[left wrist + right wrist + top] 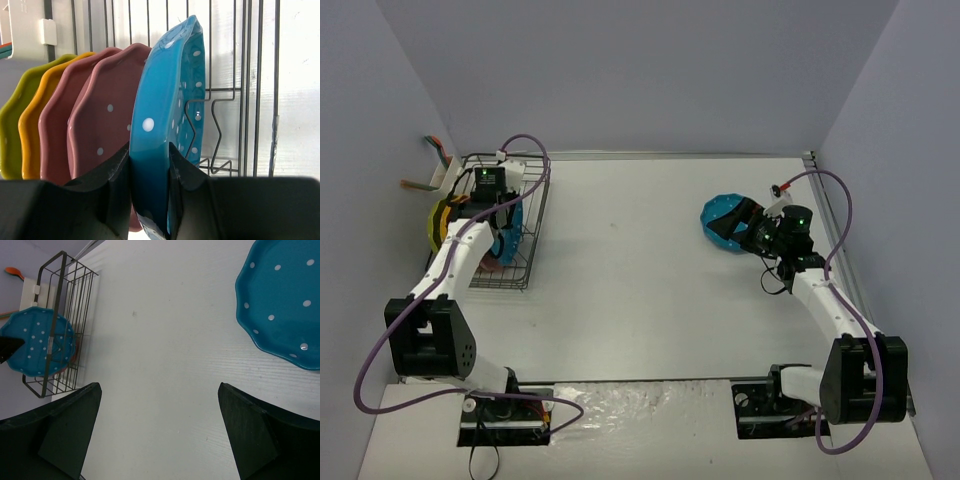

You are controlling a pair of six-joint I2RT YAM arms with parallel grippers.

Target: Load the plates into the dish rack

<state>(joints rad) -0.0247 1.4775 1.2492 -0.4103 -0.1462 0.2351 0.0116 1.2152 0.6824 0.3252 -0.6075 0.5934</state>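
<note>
Left gripper [150, 172] pinches turquoise plate [162, 100] upright in dish rack [242, 90]; seating unclear, so lower gently, then release. Right gripper [159, 390] agape, empty; last plate [285, 300] at its one o'clock.

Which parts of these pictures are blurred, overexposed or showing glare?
Left wrist view: the left gripper is dark and soft-edged, the turquoise plate it clamps is sharp, and the table beyond the dish rack is washed out. Top external view: glare on the table's near edge. Right wrist view: evenly lit, no glare.
</note>
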